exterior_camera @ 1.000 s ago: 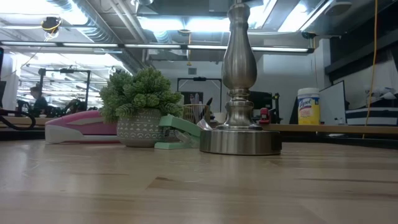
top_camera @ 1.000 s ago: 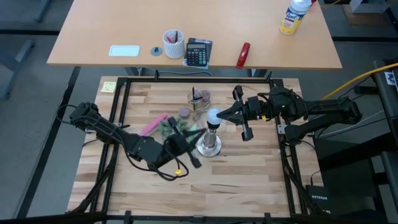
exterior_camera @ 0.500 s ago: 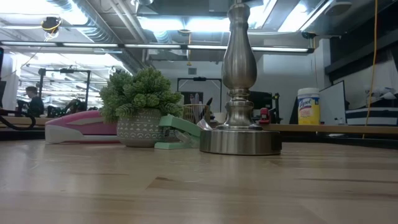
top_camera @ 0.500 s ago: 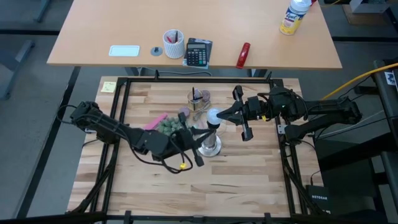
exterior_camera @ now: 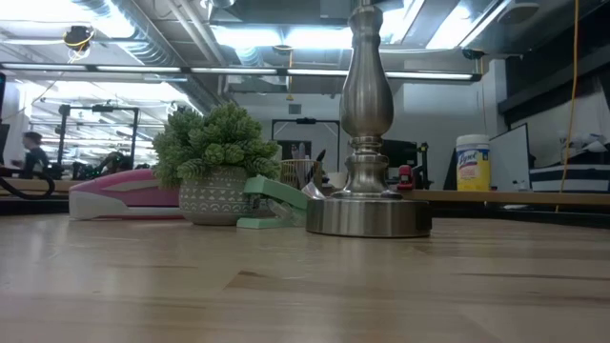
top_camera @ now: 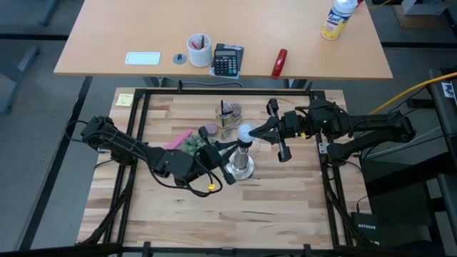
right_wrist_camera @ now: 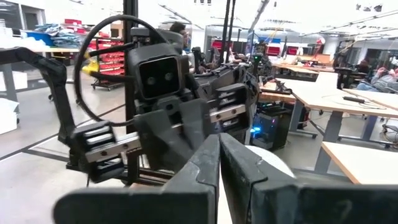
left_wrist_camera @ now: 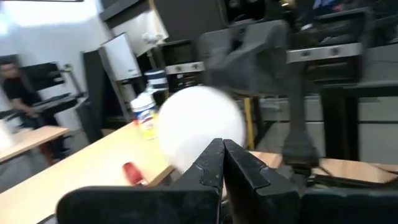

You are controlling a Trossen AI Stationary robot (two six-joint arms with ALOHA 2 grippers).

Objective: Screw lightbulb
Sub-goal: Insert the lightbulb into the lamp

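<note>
The frosted white lightbulb (top_camera: 245,132) sits on top of the silver stand (top_camera: 239,170), whose round base rests on the wooden table; in the low view the stand (exterior_camera: 367,143) runs out of the picture's top. My right gripper (top_camera: 253,133) is shut, and its tips are level at the bulb's right side (right_wrist_camera: 273,163). My left gripper (top_camera: 230,146) is shut and comes from the table's left. It points at the stand's top, just below the bulb (left_wrist_camera: 199,124). My right gripper's shut fingertips (right_wrist_camera: 219,142) are right at the bulb's right side, level; I cannot tell whether they touch it. My left gripper's shut fingertips (left_wrist_camera: 222,149) are just short of the bulb and the stand's neck; I cannot tell whether they touch.
A small potted plant (top_camera: 189,145), a pink stapler (top_camera: 175,143) and a green stapler (exterior_camera: 276,202) lie left of the stand. A glass with pens (top_camera: 227,114) stands behind it. The near half of the table is bare wood.
My left gripper has moved toward the table's right and far side, a little way at the same height, closer to the stand's top under the bulb, uncovering the potted plant. My right gripper, the bulb and the stand have kept still.
</note>
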